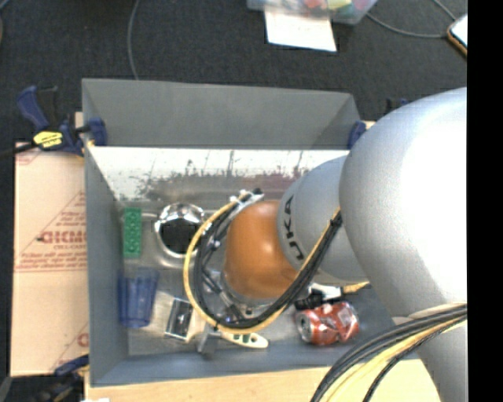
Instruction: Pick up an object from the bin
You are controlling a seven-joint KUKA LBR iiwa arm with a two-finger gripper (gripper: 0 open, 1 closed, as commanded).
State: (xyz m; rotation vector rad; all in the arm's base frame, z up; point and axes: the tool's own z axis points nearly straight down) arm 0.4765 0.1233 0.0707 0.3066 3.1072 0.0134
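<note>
Hovering near crushed red can (326, 323), tool (223, 316) state unclear; arm (314, 212) lettered "UKA".

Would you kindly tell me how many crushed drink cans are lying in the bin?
1. A crushed red can lies at the lower right of the bin floor, right beside the arm; the arm may hide others beneath it.

Dark carpet floor (196, 47) w/ thin cable (130, 43), white paper (301, 31) & plastic box (314, 5) at top.
</note>
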